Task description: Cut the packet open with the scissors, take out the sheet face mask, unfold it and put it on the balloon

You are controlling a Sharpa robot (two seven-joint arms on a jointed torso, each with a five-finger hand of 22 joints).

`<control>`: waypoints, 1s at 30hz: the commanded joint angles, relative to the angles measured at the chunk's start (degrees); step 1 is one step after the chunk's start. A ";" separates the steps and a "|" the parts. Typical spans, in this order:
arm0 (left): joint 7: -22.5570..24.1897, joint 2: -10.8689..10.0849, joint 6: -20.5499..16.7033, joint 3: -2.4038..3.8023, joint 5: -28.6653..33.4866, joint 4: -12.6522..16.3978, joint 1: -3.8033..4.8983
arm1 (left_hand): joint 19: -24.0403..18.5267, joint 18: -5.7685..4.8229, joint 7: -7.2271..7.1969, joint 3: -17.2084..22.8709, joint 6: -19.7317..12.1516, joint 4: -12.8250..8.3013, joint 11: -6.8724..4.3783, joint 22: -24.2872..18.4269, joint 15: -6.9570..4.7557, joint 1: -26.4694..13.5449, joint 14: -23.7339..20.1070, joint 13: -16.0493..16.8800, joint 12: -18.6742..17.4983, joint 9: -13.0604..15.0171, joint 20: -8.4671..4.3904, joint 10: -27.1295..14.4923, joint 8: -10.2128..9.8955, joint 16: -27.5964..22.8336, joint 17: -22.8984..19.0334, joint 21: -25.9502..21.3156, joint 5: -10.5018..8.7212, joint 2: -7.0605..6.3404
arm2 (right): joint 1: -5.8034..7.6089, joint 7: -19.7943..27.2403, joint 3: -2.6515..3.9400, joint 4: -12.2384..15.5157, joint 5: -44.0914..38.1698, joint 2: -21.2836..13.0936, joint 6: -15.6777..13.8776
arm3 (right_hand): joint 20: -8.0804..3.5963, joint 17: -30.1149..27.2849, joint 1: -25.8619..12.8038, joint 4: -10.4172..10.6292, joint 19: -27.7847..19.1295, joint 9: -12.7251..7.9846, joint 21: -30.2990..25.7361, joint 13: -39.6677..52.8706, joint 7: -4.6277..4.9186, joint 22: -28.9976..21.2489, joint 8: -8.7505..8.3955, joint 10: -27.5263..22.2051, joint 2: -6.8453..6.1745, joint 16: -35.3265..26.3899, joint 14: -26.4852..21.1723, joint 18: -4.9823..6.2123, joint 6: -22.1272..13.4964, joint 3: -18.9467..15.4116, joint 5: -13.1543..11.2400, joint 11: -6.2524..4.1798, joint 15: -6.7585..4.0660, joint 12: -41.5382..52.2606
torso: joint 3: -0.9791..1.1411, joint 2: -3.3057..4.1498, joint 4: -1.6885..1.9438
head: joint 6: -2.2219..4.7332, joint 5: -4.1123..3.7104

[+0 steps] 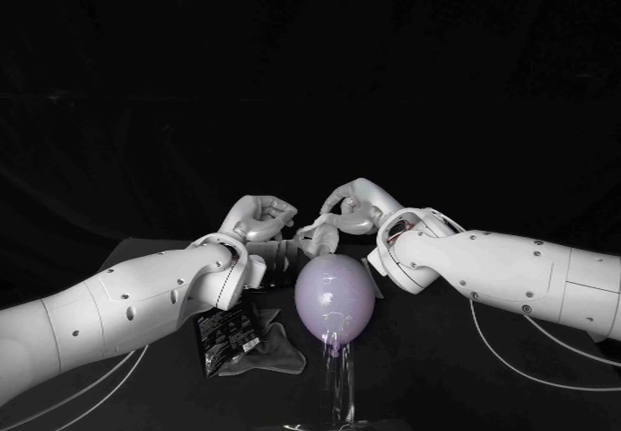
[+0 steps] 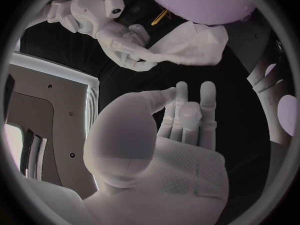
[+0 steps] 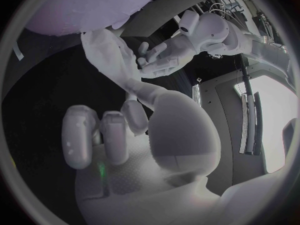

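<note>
Though illegible, print on packet (image 1: 228,334)

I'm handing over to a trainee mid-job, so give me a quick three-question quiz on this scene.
1. Fill in: the packet lies on the table on the balloon's ___ side (robot's own).
2. True or false: the mask already covers the balloon.
3. What does the right hand grip? A the packet, B the mask, C nothing.

Key: 1 left; 2 false, the balloon is bare in the head view; 3 B.
</note>
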 commanded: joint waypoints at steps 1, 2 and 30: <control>4.19 0.15 -2.87 0.35 4.14 -0.33 0.33 | -0.53 0.76 -0.07 0.62 -0.65 0.02 0.03 0.10 0.41 -0.48 -0.24 0.48 0.52 13.22 -0.02 -0.59 2.54 0.39 -0.28 0.30 0.12 0.03 | 0.00 0.94 -0.04 0.11 0.76 -0.11 2.54 | 0.65 10.59 -0.86 0.03 0.54 -0.85 -1.30 -1.32 0.44 11.62 -1.25 -1.37 -0.74 -0.66 4.55 0.84 -1.13 -1.23 -0.22 0.53 0.63 -1.78 | 0.04 -0.01 -0.03 | 0.25 0.10; 4.46 0.21 -3.02 0.45 4.55 -0.48 0.39 | -0.55 0.76 -0.06 0.71 -0.74 0.05 0.04 0.11 0.42 -0.49 -0.39 0.57 0.62 13.38 -0.02 -0.67 2.61 0.36 -0.61 0.31 0.13 0.02 | 0.00 1.04 -0.06 0.13 0.81 -0.14 2.67 | 0.84 9.99 -1.40 0.12 -0.02 -1.29 -2.32 -2.22 0.87 11.30 -2.12 -2.29 -1.57 -1.13 4.30 1.05 -2.01 -1.99 -0.27 0.91 0.92 -3.03 | 0.04 -0.01 -0.05 | 0.34 0.10; 5.37 -0.22 0.57 0.77 5.55 -1.50 1.27 | -1.76 0.68 0.37 -2.17 -3.57 -0.24 0.49 -0.19 0.88 -0.44 -3.54 0.50 -0.04 15.77 0.52 -3.28 2.31 -0.76 -6.25 -0.43 0.13 -2.48 | -0.42 3.19 -0.14 -0.04 -0.77 0.81 -5.45 | 0.52 13.16 2.42 -2.44 3.17 -0.93 3.38 5.02 -0.31 13.15 -0.91 3.59 2.06 1.31 5.49 -0.19 3.52 0.19 -0.37 -0.23 0.08 6.40 | -0.04 -0.05 0.12 | 0.59 -0.03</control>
